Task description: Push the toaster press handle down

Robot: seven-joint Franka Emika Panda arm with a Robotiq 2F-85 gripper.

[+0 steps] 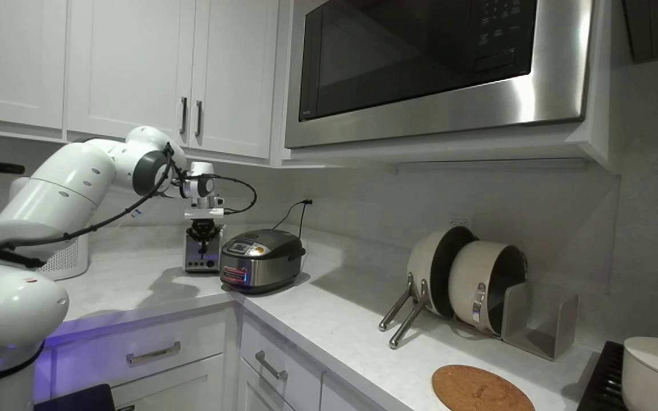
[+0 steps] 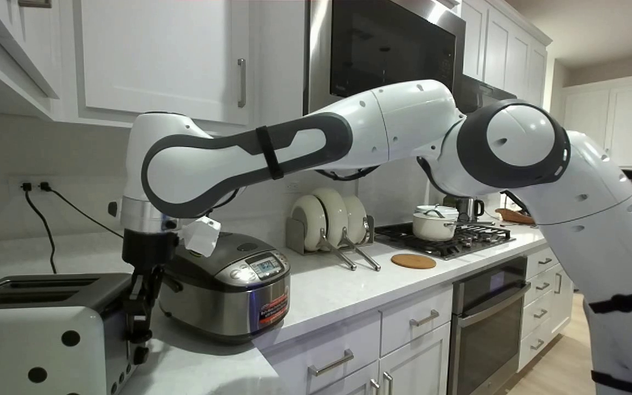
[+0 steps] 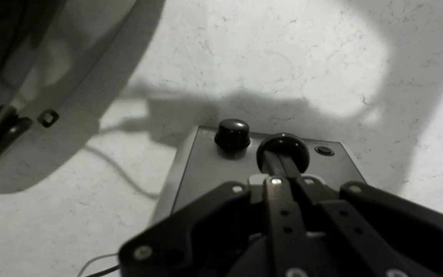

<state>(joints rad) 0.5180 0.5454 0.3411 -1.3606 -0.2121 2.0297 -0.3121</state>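
the toaster, white-sided with black spots, stands on the worktop just beside the rice cooker. in the wrist view, the fingers are pressed together, their tips overlapping the round black press handle on the toaster's end; whether they touch it, i cannot tell.

Bright glare on the microwave

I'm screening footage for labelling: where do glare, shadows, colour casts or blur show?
In an exterior view, glare streaks the microwave's frame and purple light tints the drawer front; in both exterior views, the cooker carries a blue reflection; in the wrist view, colours look nearly grey, broad shadows cross the counter near the toaster, and the gripper blurs slightly toward the bottom.
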